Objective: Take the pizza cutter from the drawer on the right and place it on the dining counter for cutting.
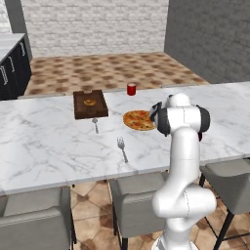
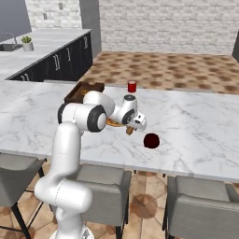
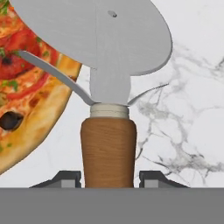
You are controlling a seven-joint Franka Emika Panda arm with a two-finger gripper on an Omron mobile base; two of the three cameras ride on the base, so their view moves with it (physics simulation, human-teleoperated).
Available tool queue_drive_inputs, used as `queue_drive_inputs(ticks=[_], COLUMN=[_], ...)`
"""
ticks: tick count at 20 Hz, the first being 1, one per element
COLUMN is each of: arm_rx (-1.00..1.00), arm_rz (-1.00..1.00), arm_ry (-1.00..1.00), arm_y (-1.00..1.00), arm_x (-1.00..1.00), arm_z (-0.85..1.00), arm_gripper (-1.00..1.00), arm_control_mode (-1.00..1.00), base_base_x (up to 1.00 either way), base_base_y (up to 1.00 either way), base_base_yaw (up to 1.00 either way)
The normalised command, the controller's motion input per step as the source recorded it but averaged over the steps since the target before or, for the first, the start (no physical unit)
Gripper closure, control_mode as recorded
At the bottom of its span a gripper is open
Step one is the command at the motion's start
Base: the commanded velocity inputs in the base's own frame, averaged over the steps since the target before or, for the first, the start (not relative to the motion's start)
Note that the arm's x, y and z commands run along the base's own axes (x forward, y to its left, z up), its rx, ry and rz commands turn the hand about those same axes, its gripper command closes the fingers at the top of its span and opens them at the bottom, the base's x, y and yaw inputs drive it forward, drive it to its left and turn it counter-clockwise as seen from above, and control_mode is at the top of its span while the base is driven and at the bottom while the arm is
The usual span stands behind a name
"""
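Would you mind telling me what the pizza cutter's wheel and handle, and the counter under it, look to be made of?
The pizza cutter: its wheel looks like brushed metal, a flat matte silver-grey disc; its handle looks like wood, orange-brown with faint crosswise grain, though a wood-look finish is possible. The dining counter looks like polished marble, white with grey veining.

The left base view is looking from behind the arm, on its left side, forward and down at the dining counter [image 1: 49, 141]. The right base view is looking at the same counter from the arm's right side. Both are sitting a fair way back, and both are seeing the red cup [image 1: 131, 89], the wooden tray [image 1: 90, 104] and the pizza [image 1: 138, 120]. The hand view is looking very close along the pizza cutter [image 3: 107, 87], probably down at the marble and the pizza's edge
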Motion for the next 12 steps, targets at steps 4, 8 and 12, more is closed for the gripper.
queue_drive_inputs(ticks=[4,8,12], arm_rx=[0.0,0.0,0.0], arm_rz=[0.0,0.0,0.0], arm_ry=[0.02,0.0,0.0], arm_y=[0.0,0.0,0.0], arm_x=[0.04,0.0,0.0], arm_z=[-0.02,0.0,0.02], arm_gripper=[-1.0,-1.0,-1.0], arm_control_mode=[-1.0,-1.0,-1.0], base_base_x=[0.0,0.0,0.0], base_base_y=[0.0,0.0,0.0], base_base_yaw=[0.0,0.0,0.0])
